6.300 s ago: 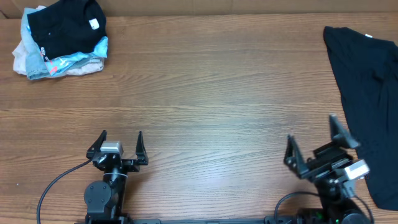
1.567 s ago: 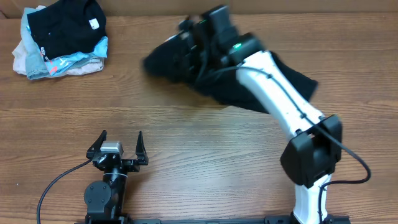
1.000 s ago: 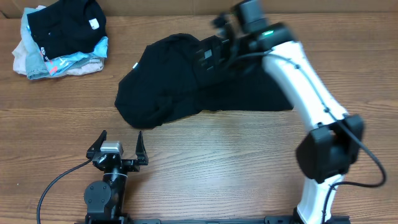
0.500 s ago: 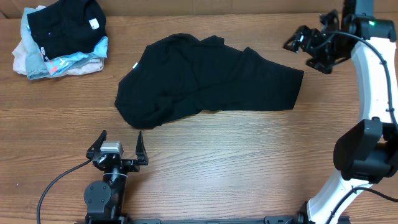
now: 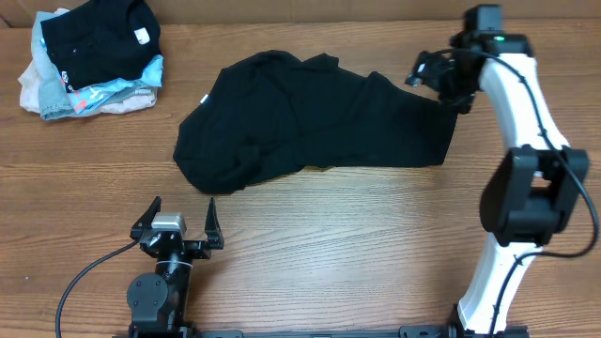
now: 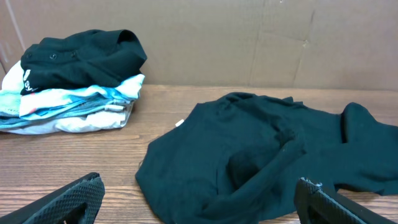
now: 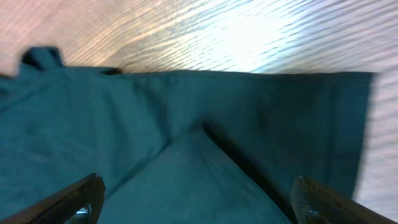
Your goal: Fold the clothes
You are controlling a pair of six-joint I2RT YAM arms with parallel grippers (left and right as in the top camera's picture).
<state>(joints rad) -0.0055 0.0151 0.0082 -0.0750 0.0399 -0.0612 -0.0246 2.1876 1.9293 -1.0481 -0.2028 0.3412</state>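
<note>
The clothes, a black T-shirt [image 5: 310, 117], lie crumpled across the middle of the table, with a small pale label [image 5: 204, 99] at the left edge. My right gripper [image 5: 435, 84] hovers open just above the shirt's right end. In the right wrist view the dark fabric [image 7: 186, 137] fills the space under the wide-apart fingers [image 7: 74, 199], and my right gripper [image 7: 199, 202] holds nothing. My left gripper [image 5: 178, 221] rests open near the front edge, short of the shirt. In the left wrist view the shirt [image 6: 261, 155] lies ahead of my left gripper [image 6: 199, 205].
A pile of folded garments [image 5: 89, 56], black on top of light blue and pale ones, sits at the back left corner, and the same pile [image 6: 68, 81] shows in the left wrist view. A cardboard wall [image 6: 249, 43] stands behind the table.
The right gripper let go of the shirt and swung off to the back right. It has now come back left and down over the shirt's right end. Shirt and left arm stayed still.
</note>
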